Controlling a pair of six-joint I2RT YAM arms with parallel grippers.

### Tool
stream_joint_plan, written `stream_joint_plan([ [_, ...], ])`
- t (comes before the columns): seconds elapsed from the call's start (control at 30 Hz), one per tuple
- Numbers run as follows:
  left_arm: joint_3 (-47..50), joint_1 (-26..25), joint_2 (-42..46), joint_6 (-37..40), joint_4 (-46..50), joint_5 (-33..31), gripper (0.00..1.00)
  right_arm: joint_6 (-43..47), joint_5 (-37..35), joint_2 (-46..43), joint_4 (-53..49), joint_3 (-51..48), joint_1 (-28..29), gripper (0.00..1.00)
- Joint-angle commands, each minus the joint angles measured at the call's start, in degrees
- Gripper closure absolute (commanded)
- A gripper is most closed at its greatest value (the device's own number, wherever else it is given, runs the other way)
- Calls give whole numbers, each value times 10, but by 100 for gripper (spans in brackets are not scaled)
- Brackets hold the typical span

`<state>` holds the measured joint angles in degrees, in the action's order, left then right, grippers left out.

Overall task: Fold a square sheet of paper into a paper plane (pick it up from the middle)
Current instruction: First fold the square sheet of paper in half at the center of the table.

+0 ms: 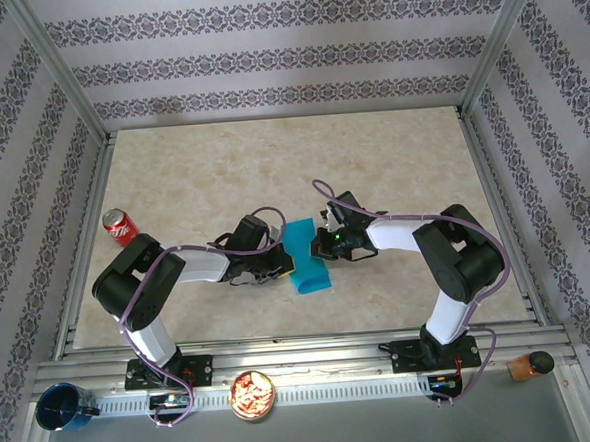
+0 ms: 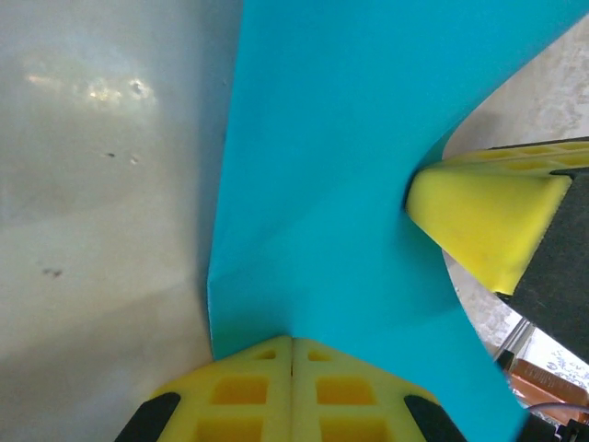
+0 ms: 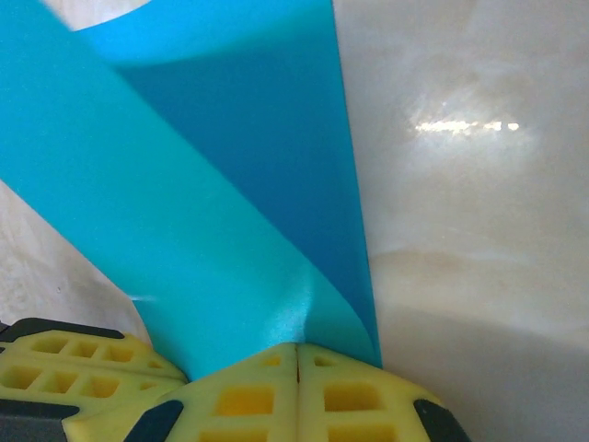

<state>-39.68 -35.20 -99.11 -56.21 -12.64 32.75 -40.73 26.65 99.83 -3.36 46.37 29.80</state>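
My left gripper (image 2: 293, 343), right gripper (image 3: 296, 350) both pinched tight on square sheet of paper (image 1: 306, 265). Judged thin, limp, crease-prone; grip edges.

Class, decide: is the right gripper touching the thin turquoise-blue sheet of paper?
Touching. The right wrist view shows the right gripper shut on the thin turquoise-blue sheet of paper, which emerges from between its closed jaws.
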Motion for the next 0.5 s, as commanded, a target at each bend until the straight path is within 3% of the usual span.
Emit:
stream_joint_plan([
  [0.0, 12, -3, 14, 12, 47, -23, 100, -5, -65, 25, -74, -31, 3, 100],
  [0.2, -21, -5, 50, 23, 82, -10, 100, -7, -65, 23, -74, -27, 3, 100],
  [0.47, -20, -11, 34, -28, -18, 39, 100, -8, -65, 23, -75, -26, 3, 100],
])
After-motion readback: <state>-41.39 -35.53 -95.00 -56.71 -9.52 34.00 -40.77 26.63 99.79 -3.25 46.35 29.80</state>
